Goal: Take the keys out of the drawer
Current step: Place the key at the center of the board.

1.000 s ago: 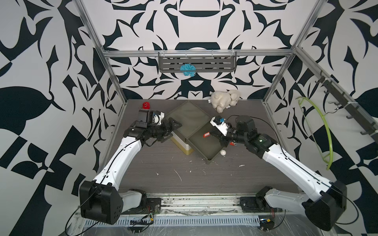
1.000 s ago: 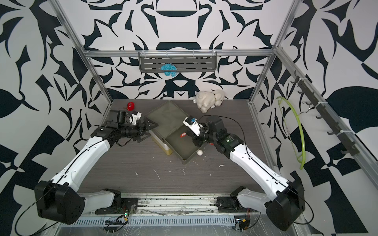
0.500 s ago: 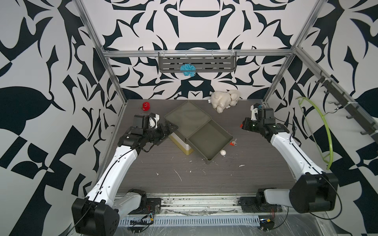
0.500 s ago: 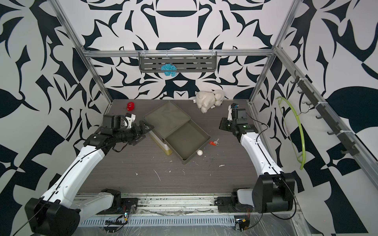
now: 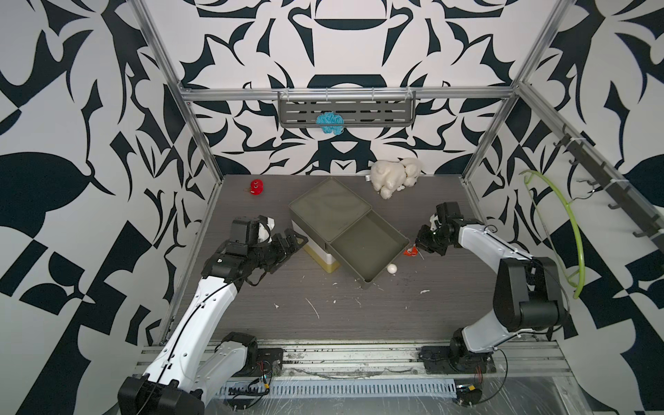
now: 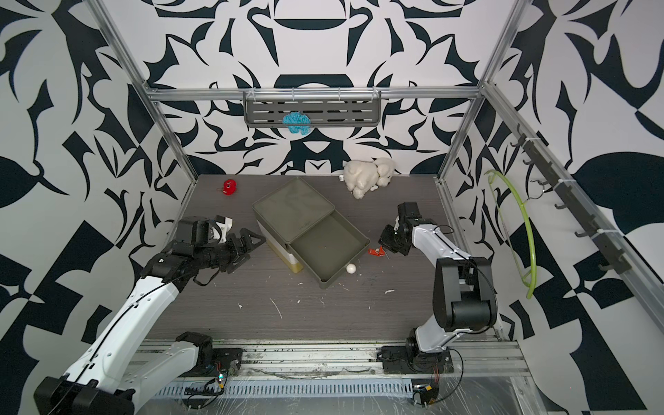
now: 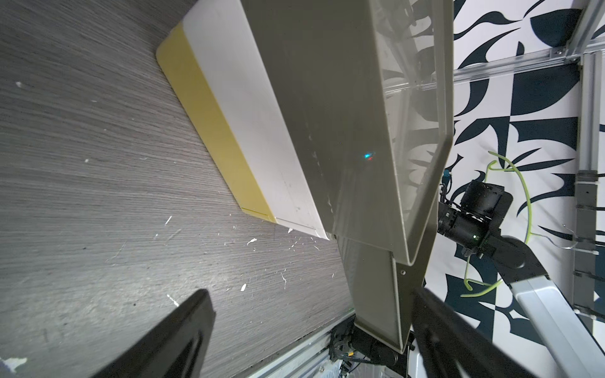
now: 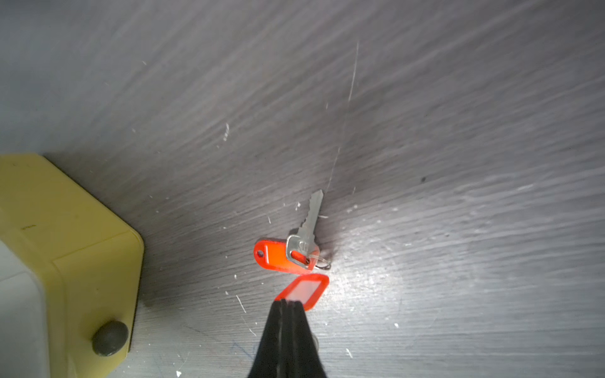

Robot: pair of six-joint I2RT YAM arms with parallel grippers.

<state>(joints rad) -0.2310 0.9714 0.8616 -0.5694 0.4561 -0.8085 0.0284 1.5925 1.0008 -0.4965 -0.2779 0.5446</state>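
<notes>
The olive drawer [image 5: 370, 251] [image 6: 327, 248] stands pulled out of its box [image 5: 330, 212] and looks bare inside. The keys [image 5: 410, 252] [image 6: 375, 251] lie on the table just right of the drawer. In the right wrist view one red tag with a metal key [image 8: 278, 260] lies flat, and a second red tag [image 8: 306, 289] runs under my fingertips. My right gripper [image 5: 420, 244] [image 6: 386, 244] [image 8: 287, 302] is shut, its tips over that tag's end. My left gripper [image 5: 289, 242] [image 6: 251, 242] [image 7: 311, 327] is open beside the box's left side, holding nothing.
A white ball [image 5: 392, 268] sits against the drawer's front corner. Near the back edge lie a round red toy [image 5: 257, 187] and a white plush [image 5: 393, 176]. A green hoop [image 5: 571, 230] hangs on the right wall. The box's yellow base [image 8: 65, 229] is left of the keys.
My right arm was over the drawer, then drew back to the right rear, and has now come down at the keys, which went from the drawer to the table. My left gripper backed off slightly.
</notes>
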